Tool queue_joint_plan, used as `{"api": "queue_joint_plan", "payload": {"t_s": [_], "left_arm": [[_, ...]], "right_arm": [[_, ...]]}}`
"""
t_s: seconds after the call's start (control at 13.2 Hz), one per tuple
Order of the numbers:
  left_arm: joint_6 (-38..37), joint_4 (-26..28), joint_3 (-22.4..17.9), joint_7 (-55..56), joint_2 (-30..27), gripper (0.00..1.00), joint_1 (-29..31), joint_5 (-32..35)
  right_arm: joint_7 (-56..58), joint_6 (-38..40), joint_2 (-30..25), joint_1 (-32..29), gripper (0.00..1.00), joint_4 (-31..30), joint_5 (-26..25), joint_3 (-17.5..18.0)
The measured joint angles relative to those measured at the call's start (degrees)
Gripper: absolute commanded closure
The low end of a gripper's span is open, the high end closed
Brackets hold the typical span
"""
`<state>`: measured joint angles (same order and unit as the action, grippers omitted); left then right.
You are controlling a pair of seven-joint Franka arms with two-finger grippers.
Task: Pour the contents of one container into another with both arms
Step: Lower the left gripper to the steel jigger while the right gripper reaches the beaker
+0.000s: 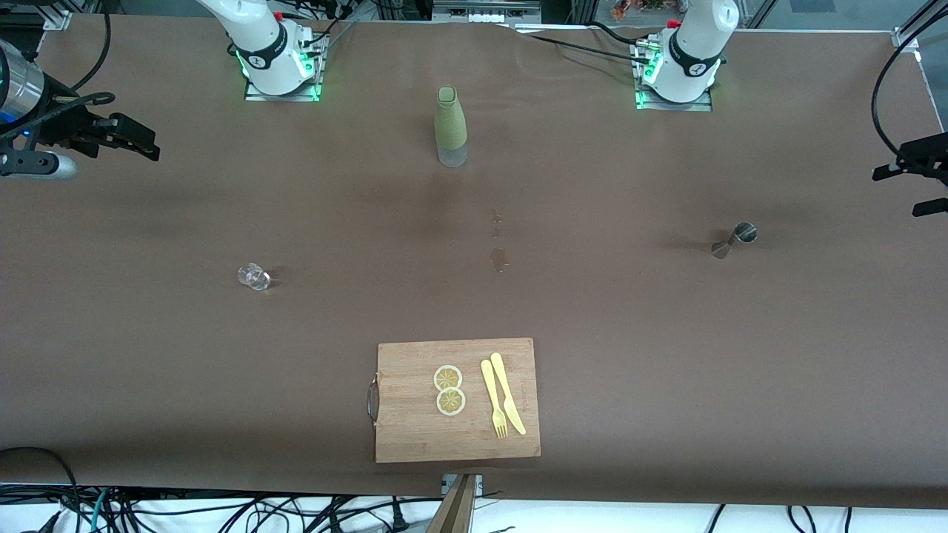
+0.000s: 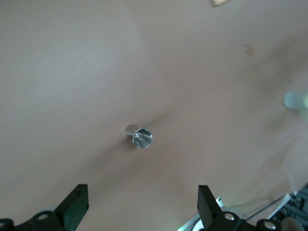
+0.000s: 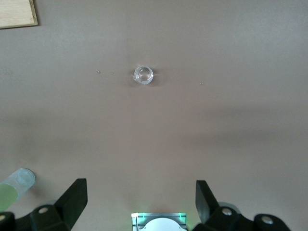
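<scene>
Nearest the front camera we have a wooden cutting board (image 1: pixel 415 429) lying flat on the brown worktop (image 1: pixel 666 355). On it we see two lemon slices (image 1: pixel 449 389) touching one another, and just beside them a yellow fork (image 1: pixel 494 400) and yellow knife (image 1: pixel 508 394) laid side by side.

Farther back, toward the right arm's end, we find a small clear glass (image 1: pixel 254 276) standing upright; from above in the right wrist view (image 3: pixel 143 75) we see nothing coloured in it. Near the middle of the worktop we spot a small brownish spill (image 1: pixel 499 258) with a few drops trailing farther from the camera. Toward the left arm's end stands a metal jigger (image 1: pixel 735 238), its open mouth up; in the left wrist view (image 2: pixel 140 137) we see only shiny metal inside.

Farther still, between the two bases, a bottle (image 1: pixel 450 126) stands upright, green-sleeved with a clear bottom; we cannot tell what it holds.

The right gripper (image 1: pixel 137 138) hangs high over the right arm's end of the worktop, fingers (image 3: pixel 72 199) spread wide and empty. The left gripper (image 1: pixel 915 181) hangs over the left arm's end, above the jigger, fingers (image 2: pixel 74 204) likewise apart and holding nothing.
</scene>
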<state>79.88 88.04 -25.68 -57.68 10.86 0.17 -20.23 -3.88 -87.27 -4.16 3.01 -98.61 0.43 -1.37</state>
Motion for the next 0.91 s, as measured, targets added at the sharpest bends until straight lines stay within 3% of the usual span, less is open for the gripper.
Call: {"api": "queue_joint_plan", "payload": {"t_s": [0.23, 0.53, 0.68, 0.91], "left_arm": [[0.00, 4.60, -5.08, -16.56, 1.50, 0.00, 0.46, -6.22], [-1.05, 11.20, -6.03, -39.11, 6.00, 0.00, 5.75, -15.17], [-3.14, 12.62, -6.04, -49.57, 10.17, 0.00, 8.06, -19.71], [-5.54, 12.85, -5.99, -62.46, 17.36, 0.00, 9.52, -25.92]], "right_arm": [[-0.01, -0.06, 0.06, 0.04, 0.00, 0.00, 0.00, 0.05], [1.31, 0.01, 2.16, -0.43, 0.00, -0.16, 0.09, -0.75], [9.14, -0.19, 4.94, -0.89, 0.00, -0.16, 1.73, -2.63], [30.76, -0.14, 8.86, -2.43, 0.00, -0.25, 3.84, -6.99]]}}
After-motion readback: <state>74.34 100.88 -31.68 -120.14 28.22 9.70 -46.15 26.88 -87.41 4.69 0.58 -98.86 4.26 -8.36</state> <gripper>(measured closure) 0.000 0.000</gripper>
